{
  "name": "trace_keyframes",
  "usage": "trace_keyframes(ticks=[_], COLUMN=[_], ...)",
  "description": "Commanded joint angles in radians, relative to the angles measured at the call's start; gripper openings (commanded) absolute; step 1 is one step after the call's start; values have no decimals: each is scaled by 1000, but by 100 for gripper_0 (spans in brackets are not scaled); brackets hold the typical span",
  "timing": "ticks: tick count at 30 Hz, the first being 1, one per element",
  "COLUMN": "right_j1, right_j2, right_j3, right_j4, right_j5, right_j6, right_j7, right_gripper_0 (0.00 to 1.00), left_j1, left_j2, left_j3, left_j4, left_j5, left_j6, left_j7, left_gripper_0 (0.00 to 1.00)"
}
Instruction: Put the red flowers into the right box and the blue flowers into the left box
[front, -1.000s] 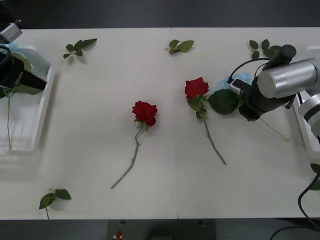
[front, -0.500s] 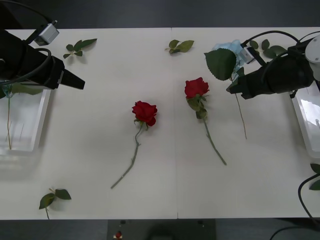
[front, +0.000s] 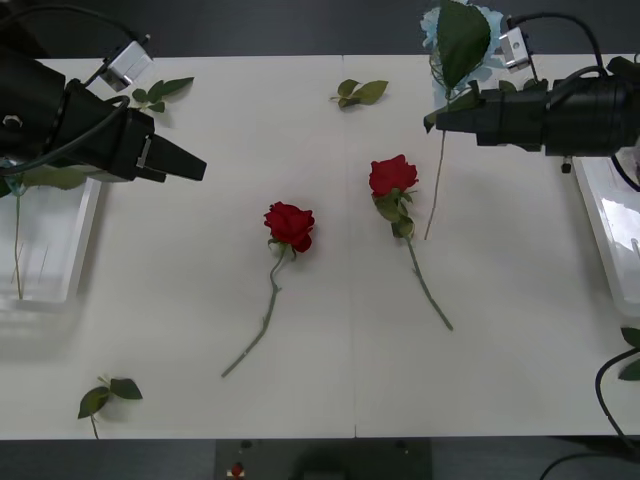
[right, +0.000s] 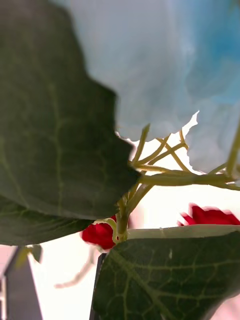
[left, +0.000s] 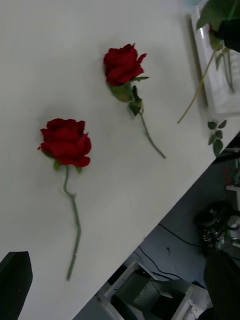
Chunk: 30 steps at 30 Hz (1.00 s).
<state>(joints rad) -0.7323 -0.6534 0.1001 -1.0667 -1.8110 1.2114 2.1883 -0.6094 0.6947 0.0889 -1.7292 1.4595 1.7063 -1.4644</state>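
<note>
Since the earlier frames, the right gripper (front: 432, 122) has lifted the blue flower (front: 462, 35) off the table (front: 300, 380) and carried it up toward the far edge; the left gripper (front: 200, 170) has come out from over the left box (front: 85, 240) toward the table centre.

Current state: the right gripper is clenched on the blue flower's stem just below the head. The stem hangs down, its tip near the right-hand rose (front: 392, 176). In the right wrist view the bloom (right: 165, 60) and a large leaf (right: 50, 115) sit close to the camera. The left gripper's fingers stand apart in the left wrist view, holding nothing. Two roses lie on the table, the other (front: 290, 224) at centre. One stem already lies in the left box.

Procedure, as judged:
1. Move the blue flower across toward the left box, or hand it to the left gripper at mid-table.
2. Keep the hanging stem clear of both roses.
3. Release only once the stem lies within the rim.

The right box (front: 612, 235) already holds a rose.

No brand, label or legible writing can be seen.
</note>
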Motion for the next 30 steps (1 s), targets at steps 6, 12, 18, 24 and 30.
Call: trace_keyframes(ticks=[6,12,18,24,30], right_j1=[-53,-75,-85,-88,-94], right_j2=[175,238,324,406,482], right_j3=[-56,13,-3,-28,-25], right_j4=[-13,-15,-15,-15,-15], right_j5=[-86,-246,-317,-318,-326], right_j6=[-21,-96,-136,-159,-202], right_j7=[64,82,111,122,130], right_gripper_0=[0,0,0,0,0], left_j1=[31,66,89,97,97], left_j2=[-3,-3,-11,-11,-11], left_j3=[17,18,0,-38,-78], left_j4=[-26,-24,-21,-21,-20], left_j5=[176,217,226,231,209], left_j6=[-97,-132,-188,-252,-309], left_j7=[-169,-297,-373,-392,-402], left_gripper_0=[100,100,100,100,100])
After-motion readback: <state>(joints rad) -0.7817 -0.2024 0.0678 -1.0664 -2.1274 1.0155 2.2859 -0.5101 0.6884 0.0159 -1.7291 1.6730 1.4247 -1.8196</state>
